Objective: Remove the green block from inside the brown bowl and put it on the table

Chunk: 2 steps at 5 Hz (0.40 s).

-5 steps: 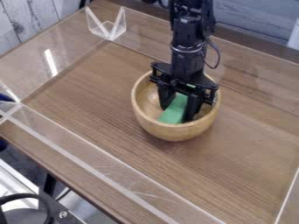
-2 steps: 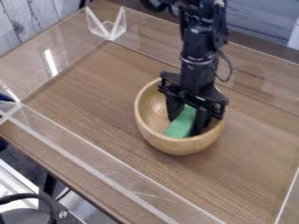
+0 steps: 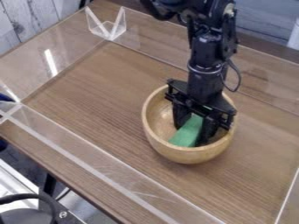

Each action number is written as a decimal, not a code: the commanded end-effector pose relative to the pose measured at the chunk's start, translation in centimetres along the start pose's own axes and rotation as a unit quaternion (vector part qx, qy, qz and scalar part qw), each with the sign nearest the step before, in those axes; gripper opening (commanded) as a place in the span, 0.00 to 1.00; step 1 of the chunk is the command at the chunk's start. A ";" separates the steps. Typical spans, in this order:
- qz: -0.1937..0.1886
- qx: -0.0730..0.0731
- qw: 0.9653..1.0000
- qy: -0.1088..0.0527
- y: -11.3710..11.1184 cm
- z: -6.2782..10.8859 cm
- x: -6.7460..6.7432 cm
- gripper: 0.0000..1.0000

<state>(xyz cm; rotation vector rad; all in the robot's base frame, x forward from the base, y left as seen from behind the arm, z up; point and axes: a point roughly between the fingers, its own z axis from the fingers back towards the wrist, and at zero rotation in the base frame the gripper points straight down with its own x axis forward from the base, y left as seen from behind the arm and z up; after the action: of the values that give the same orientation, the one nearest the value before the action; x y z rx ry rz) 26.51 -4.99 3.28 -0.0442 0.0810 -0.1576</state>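
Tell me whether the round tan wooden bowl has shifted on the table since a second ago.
Yes. The round tan wooden bowl has slid right and toward the camera, farther from the clear acrylic corner piece.

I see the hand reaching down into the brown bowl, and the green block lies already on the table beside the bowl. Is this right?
Not quite. The hand does reach down into the brown bowl, but the green block is not on the table. It is inside the bowl, between the hand's fingers. The camera view shows this.
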 end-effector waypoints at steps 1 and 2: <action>-0.013 -0.002 1.000 -0.024 -0.8 1.1 0.6 0.00; -0.018 -0.004 1.000 -0.021 -1.1 0.8 0.5 0.00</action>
<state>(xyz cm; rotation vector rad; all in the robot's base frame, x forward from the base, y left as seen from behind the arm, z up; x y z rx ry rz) 26.43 -5.55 3.19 -0.0511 0.0756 -0.1730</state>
